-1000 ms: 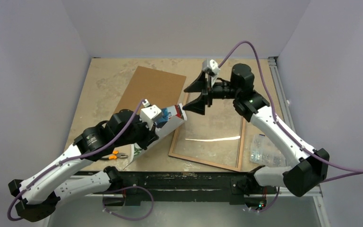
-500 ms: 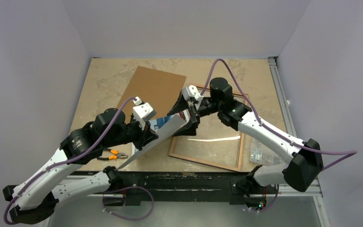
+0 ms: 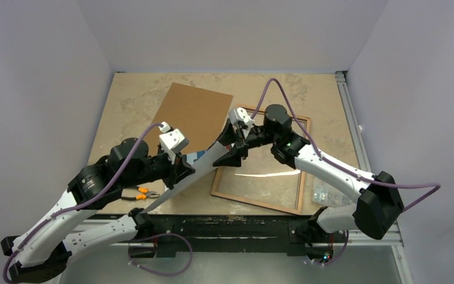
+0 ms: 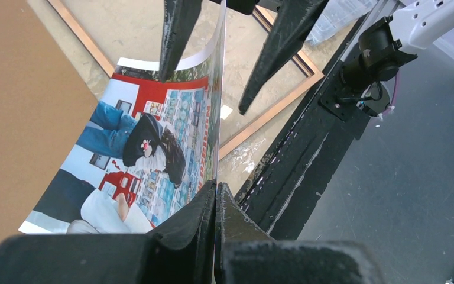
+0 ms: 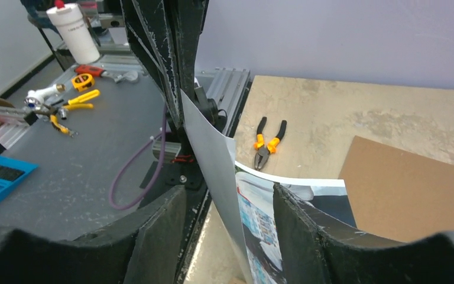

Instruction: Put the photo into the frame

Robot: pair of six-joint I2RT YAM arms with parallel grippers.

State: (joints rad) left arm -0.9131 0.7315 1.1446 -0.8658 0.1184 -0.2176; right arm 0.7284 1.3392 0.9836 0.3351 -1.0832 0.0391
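My left gripper (image 3: 183,168) is shut on the near edge of the photo (image 3: 204,161) and holds it up on edge, curved, above the table. The left wrist view shows the print side (image 4: 153,136) pinched in the left gripper (image 4: 216,192). My right gripper (image 3: 232,148) is open, one finger on each side of the photo's far edge (image 5: 221,171), with a gap on both sides in the right wrist view (image 5: 229,188). The frame (image 3: 302,177) lies flat, back side up, below and right of the photo, with its clear pane showing.
A plain brown backing board (image 3: 192,112) lies on the table behind the photo. Orange-handled pliers (image 3: 142,194) lie near the left arm. A clear bag of small hardware (image 3: 331,189) sits right of the frame. The black rail (image 3: 230,228) runs along the near edge.
My right gripper has swung from the back of the table left and down until its open fingers straddle the photo's far edge. My left arm has lifted the photo slightly and turned it more edge-up.
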